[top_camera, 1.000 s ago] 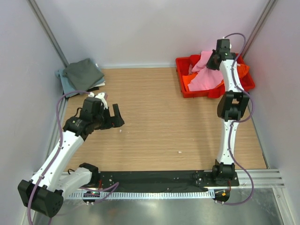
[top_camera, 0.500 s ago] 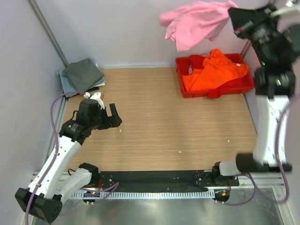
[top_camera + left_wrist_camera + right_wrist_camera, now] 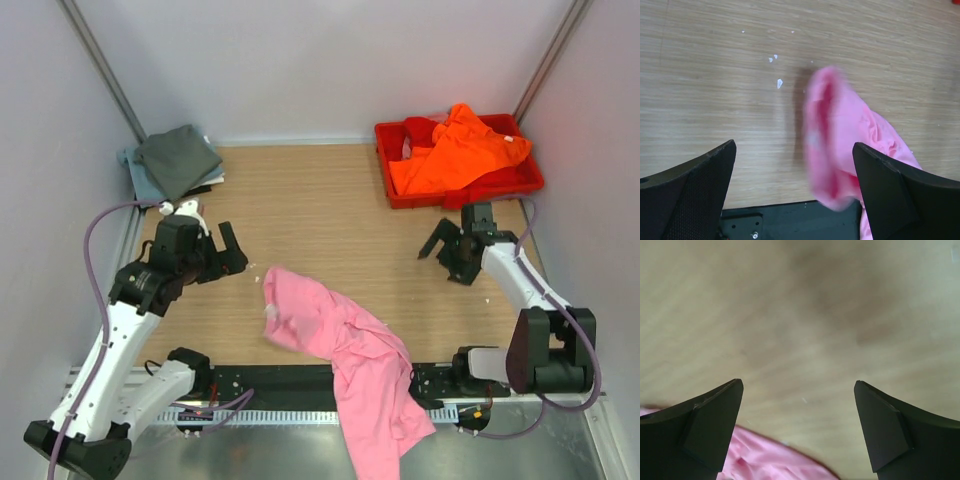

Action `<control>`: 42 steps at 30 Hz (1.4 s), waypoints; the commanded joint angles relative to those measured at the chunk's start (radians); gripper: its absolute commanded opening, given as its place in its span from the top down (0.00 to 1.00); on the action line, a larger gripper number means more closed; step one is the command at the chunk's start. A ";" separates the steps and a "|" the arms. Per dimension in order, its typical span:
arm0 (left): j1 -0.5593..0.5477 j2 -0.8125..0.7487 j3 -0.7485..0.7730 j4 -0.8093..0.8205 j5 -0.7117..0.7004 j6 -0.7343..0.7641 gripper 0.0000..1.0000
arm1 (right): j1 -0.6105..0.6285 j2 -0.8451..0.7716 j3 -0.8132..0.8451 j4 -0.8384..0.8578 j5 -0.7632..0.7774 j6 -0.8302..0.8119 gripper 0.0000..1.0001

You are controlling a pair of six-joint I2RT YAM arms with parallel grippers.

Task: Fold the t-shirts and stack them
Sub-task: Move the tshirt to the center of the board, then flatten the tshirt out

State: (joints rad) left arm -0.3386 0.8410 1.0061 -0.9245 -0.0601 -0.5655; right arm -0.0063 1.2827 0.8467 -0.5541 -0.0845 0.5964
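Top external view shows a big wooden table (image 3: 340, 200) with a crumpled pink shirt (image 3: 340, 350) lying at its near edge in the middle and hanging over the edge. An orange shirt (image 3: 455, 150) sits in the red tray (image 3: 415, 200) at the far right corner, and a folded dark grey shirt (image 3: 178, 158) lies on a blue-grey shirt (image 3: 128, 160) at the far left corner. The left pincer (image 3: 235, 250) and the right pincer (image 3: 447, 257) are both wide and hold nothing, one on each side of the pink shirt and not touching it.
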 commanded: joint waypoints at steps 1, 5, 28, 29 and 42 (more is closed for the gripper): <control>-0.004 -0.031 0.039 -0.125 -0.041 -0.074 0.00 | -0.001 -0.213 0.020 -0.069 -0.046 -0.029 0.00; -0.005 -0.069 -0.006 -0.120 0.006 -0.103 0.03 | 0.000 -0.266 0.008 -0.098 -0.093 -0.049 0.00; -0.763 0.145 -0.291 0.058 -0.219 -0.643 0.30 | 0.299 -0.436 -0.193 -0.098 -0.089 0.077 0.00; -0.763 0.148 -0.297 0.073 -0.218 -0.643 0.32 | 0.301 -0.431 -0.193 -0.093 -0.092 0.074 0.00; -0.764 0.253 -0.363 0.128 -0.225 -0.656 0.33 | 0.299 -0.428 -0.222 -0.086 -0.095 0.062 0.00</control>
State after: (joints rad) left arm -1.0985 1.0870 0.6483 -0.8204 -0.2405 -1.1946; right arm 0.2890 0.8600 0.6224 -0.6609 -0.1783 0.6643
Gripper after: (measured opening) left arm 0.667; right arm 0.996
